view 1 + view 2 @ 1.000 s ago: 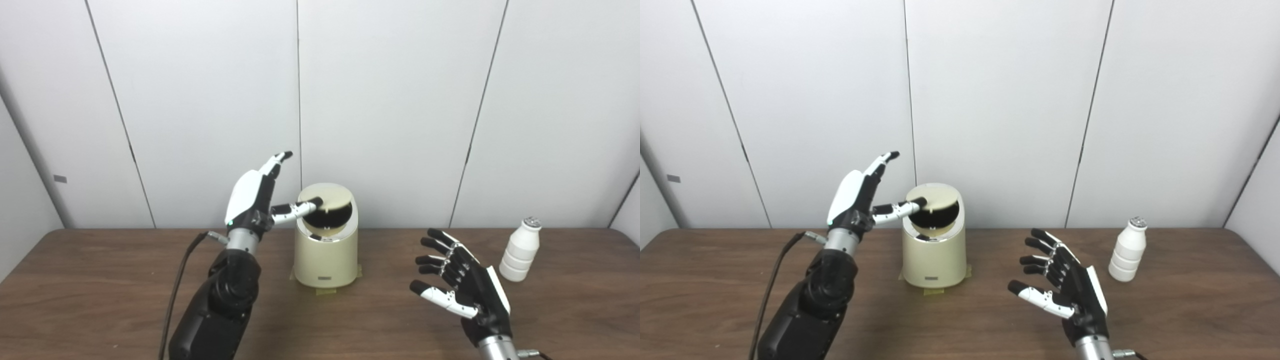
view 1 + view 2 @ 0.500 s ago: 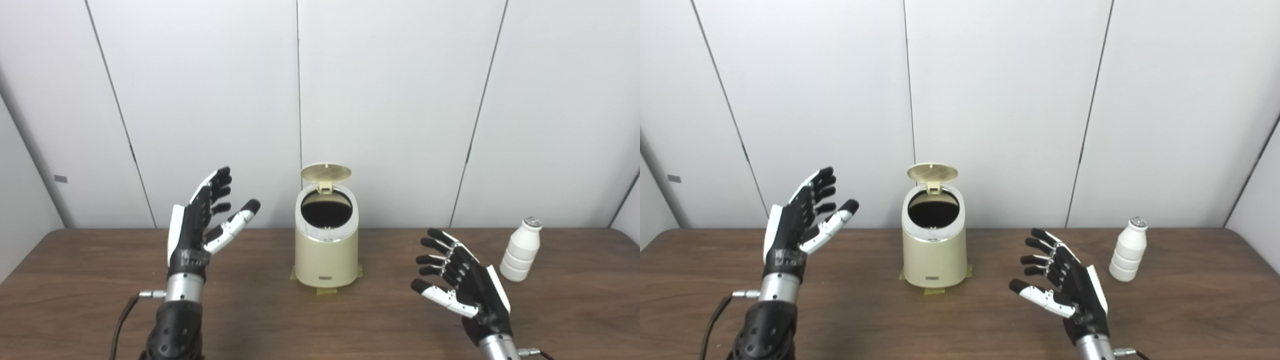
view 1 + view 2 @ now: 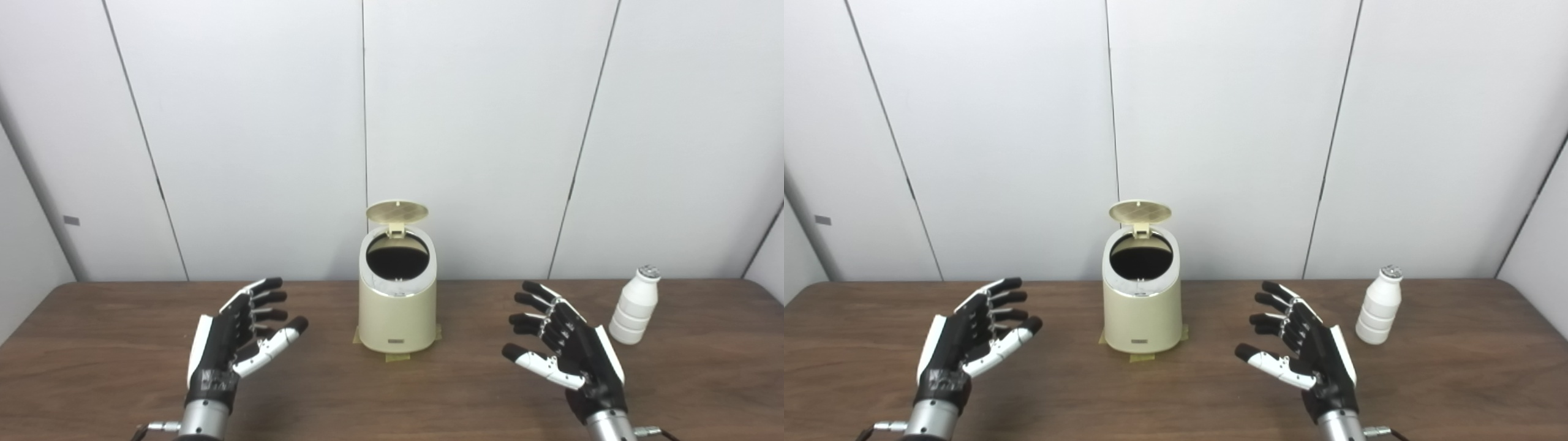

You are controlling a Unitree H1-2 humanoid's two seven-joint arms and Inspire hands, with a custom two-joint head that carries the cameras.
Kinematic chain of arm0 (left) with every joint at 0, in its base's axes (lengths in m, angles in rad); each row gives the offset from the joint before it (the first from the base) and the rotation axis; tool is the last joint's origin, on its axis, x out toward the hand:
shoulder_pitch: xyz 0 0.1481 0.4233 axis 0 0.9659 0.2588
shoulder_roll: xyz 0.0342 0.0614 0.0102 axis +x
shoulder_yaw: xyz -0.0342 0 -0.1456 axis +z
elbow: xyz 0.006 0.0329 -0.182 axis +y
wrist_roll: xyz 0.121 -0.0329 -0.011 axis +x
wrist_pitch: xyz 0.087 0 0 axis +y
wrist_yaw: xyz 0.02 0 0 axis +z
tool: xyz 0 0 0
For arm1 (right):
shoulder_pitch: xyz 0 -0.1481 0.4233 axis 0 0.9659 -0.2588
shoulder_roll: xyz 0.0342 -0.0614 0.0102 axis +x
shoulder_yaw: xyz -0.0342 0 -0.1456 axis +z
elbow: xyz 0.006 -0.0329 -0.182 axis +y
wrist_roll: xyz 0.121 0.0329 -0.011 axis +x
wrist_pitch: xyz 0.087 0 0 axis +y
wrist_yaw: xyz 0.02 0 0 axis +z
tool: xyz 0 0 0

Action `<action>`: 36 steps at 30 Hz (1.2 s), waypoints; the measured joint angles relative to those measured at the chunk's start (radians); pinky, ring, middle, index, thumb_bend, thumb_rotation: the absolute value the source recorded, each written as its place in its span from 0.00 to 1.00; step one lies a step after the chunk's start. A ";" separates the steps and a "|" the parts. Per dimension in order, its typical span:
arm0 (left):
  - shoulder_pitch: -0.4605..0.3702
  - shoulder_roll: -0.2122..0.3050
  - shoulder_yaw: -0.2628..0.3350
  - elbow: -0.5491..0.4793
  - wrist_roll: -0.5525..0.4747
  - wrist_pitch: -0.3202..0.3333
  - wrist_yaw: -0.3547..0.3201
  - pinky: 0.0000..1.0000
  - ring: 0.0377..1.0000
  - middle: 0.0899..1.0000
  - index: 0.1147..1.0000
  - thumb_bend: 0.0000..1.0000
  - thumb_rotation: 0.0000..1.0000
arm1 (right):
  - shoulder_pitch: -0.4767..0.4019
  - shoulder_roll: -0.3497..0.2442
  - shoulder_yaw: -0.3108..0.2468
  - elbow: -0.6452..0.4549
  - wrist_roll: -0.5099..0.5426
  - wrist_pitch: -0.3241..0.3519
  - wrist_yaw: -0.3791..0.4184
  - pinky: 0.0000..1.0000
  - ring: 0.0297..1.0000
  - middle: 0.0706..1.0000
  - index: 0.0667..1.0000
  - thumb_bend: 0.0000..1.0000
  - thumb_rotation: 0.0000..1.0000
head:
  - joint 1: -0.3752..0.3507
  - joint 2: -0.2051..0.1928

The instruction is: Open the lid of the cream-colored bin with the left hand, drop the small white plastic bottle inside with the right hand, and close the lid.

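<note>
You've got the bin (image 3: 397, 306) at 12 on the table (image 3: 110, 367), lid (image 3: 397, 212) up at the back, mouth dark; contents can't be made out. Bottle (image 3: 635, 305) upright at 2, near the right hand (image 3: 572, 349), not touching. Left hand (image 3: 236, 346) at 10. Both hands: fingers spread, holding nothing.

Both views look from our head, level and slightly downward, across the table (image 3: 392, 404) toward the panelled wall (image 3: 478, 122). We see the same scene in each: the bin (image 3: 397, 306) at centre, the bottle (image 3: 1378, 306) to the right, our left hand (image 3: 236, 343) and right hand (image 3: 1304, 355) entering from below. The right eye view sits a little to the right (the bin falls further left in it). Both stand at mid range.
</note>
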 measured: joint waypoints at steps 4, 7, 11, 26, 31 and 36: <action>0.013 0.020 -0.003 0.023 -0.010 -0.053 -0.018 0.54 0.63 0.69 0.73 0.69 0.16 | -0.005 0.002 0.016 -0.010 -0.005 0.001 0.006 0.57 0.58 0.74 0.76 0.85 0.19 | -0.103 -0.021; 0.011 0.048 -0.002 0.055 -0.015 -0.096 -0.036 0.55 0.64 0.70 0.73 0.69 0.17 | -0.024 0.000 0.020 -0.036 -0.022 0.024 0.007 0.60 0.59 0.75 0.76 0.85 0.18 | -0.177 -0.038; 0.010 0.059 0.010 0.083 -0.032 -0.120 -0.047 0.58 0.66 0.70 0.73 0.65 0.12 | -0.096 -0.042 0.026 -0.036 -0.084 0.049 0.010 0.57 0.60 0.74 0.77 0.82 0.19 | -0.276 -0.077; -0.024 0.078 0.024 0.158 -0.073 -0.149 -0.077 0.59 0.64 0.69 0.73 0.62 0.03 | -0.407 -0.398 -0.066 -0.019 -0.290 0.228 0.010 0.62 0.66 0.71 0.72 0.82 0.11 | -0.387 -0.123; -0.027 0.079 0.027 0.160 -0.073 -0.149 -0.077 0.57 0.63 0.68 0.72 0.65 0.07 | -0.426 -0.510 -0.080 -0.013 -0.269 0.323 0.079 0.73 0.81 0.83 0.81 0.83 0.14 | -0.399 -0.123; -0.032 0.082 0.030 0.182 -0.069 -0.153 -0.077 0.56 0.61 0.66 0.70 0.66 0.11 | -0.419 -0.578 -0.079 -0.031 -0.229 0.423 0.176 0.78 0.86 0.91 0.88 0.85 0.24 | -0.410 -0.126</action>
